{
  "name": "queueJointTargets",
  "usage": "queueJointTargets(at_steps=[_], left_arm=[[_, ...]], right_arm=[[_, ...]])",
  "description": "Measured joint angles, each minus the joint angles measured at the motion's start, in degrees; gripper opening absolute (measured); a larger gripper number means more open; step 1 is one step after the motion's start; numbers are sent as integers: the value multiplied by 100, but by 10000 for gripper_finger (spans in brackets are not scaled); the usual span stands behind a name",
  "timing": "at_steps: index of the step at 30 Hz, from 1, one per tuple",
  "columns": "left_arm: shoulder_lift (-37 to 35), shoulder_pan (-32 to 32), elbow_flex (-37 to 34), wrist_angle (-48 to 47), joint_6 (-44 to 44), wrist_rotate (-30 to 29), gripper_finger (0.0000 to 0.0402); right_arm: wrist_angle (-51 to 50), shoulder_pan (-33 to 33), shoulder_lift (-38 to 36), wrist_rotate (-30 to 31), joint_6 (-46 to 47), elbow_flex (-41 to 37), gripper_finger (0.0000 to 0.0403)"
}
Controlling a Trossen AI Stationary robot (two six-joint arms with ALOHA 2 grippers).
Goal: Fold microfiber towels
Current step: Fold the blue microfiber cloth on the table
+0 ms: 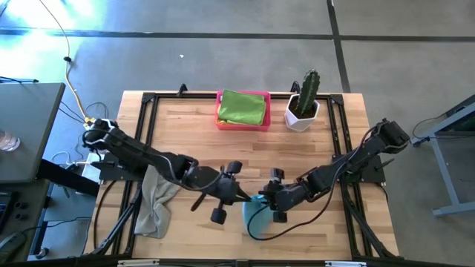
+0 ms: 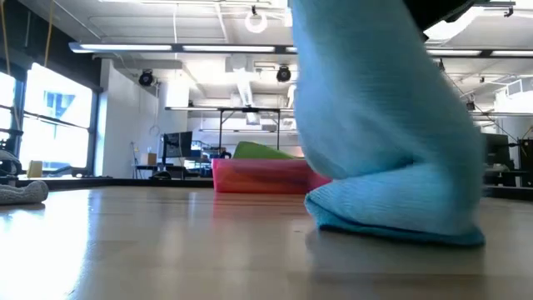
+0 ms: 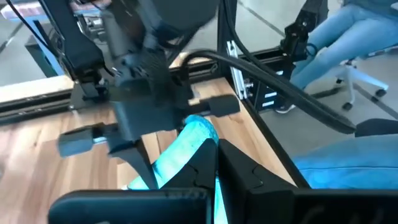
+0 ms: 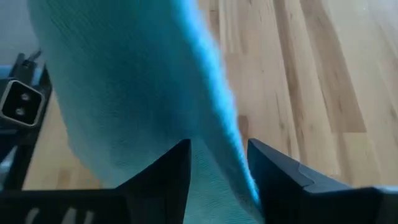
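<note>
Light blue towel [image 1: 256, 216] hangs between our two grippers near the table's [image 1: 193, 133] front edge, seen from above. Low view: its bottom bunches on the wood. Left wrist: our left gripper [image 3: 208, 163] is clamped together on it. Right wrist: our right gripper [image 4: 217, 163] fingers stand apart around the cloth.

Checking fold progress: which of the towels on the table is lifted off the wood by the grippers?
The light blue towel, held up between the left gripper and right gripper. The green towel lies in the pink tray; the grey towel lies slack at the table's left edge.
</note>
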Motion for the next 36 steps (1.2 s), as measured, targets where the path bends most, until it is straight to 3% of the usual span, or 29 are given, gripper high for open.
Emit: queueJointTargets(at_steps=[14, 21, 30, 36], left_arm=[[-588, -11, -5, -391, 43, -9, 0], [-615, -9, -4, -356, 101, -420, 0], [-681, -9, -4, -359, 300, -521, 0], [-688, -9, -2, -457, 270, -553, 0]], right_arm=[[-154, 280, 521, 115, -120, -9, 116], [-368, 297, 523, 306, 375, -9, 83], [-563, 299, 523, 348, 883, -9, 63], [-590, 297, 523, 395, 1128, -9, 11]])
